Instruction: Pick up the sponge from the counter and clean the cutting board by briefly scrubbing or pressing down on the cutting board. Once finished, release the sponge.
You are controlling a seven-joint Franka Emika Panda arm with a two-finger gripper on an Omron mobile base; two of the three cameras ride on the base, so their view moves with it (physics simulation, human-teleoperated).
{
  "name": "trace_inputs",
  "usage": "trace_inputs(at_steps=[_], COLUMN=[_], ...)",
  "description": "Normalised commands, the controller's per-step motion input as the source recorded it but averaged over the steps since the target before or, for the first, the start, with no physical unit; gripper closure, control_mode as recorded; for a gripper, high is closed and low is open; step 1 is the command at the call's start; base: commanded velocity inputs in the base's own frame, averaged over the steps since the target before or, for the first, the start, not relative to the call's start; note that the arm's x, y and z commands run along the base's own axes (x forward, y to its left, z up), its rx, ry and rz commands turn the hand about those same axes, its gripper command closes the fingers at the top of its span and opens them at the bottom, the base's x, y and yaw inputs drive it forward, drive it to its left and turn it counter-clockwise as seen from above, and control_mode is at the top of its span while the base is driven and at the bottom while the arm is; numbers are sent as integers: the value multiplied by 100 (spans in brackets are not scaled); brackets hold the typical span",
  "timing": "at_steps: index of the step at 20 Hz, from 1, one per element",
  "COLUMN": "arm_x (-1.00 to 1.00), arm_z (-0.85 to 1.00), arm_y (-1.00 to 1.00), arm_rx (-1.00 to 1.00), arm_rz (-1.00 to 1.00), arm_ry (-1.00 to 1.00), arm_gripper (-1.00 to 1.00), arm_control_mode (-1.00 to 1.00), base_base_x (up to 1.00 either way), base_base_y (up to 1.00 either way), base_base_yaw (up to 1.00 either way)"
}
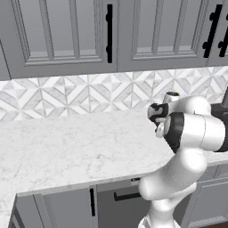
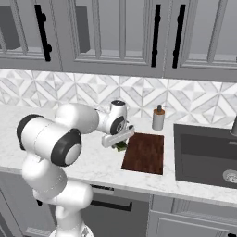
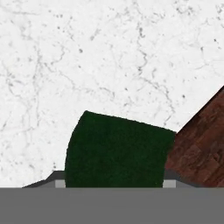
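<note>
The dark green sponge point(image 3: 116, 148) sits between my fingertips, and my gripper point(image 3: 114, 181) is shut on it. From the right base view the sponge point(image 2: 121, 146) shows green and yellow under the gripper point(image 2: 120, 143), low over the white marble counter point(image 2: 92, 162). It hangs just beside the left edge of the reddish-brown cutting board point(image 2: 146, 152). In the hand view a corner of the cutting board point(image 3: 201, 148) lies to the right of the sponge, with bare counter point(image 3: 87, 52) beyond. I cannot tell whether the sponge touches the counter.
A soap dispenser bottle point(image 2: 159, 118) stands behind the board against the tiled backsplash. The dark sink basin point(image 2: 206, 155) lies right of the board. Wall cabinets hang above. My own arm point(image 1: 191, 129) blocks the board in the left base view.
</note>
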Motion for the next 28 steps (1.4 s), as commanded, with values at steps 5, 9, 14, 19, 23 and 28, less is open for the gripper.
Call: trace_inputs(at_steps=[5,9,14,19,23,28], arm_x=[13,32,36,13,23,44], arm_z=[-9,-10,0,-27,-27,-25], arm_y=[-46,-18,-2,-1,-3,-1], arm_rx=[18,0,-1,0,0,0], arm_rz=[-22,-15,-6,-5,-3,-1], arm_ry=[0,-1,-1,-5,-6,0], arm_gripper=[100,100,100,100,100,100], arm_control_mode=[-100,-100,-100,-100,-100,-100], base_base_x=[0,0,0,0,0,0], base_base_y=[0,0,0,0,0,0], base_base_yaw=[0,0,0,0,0,0])
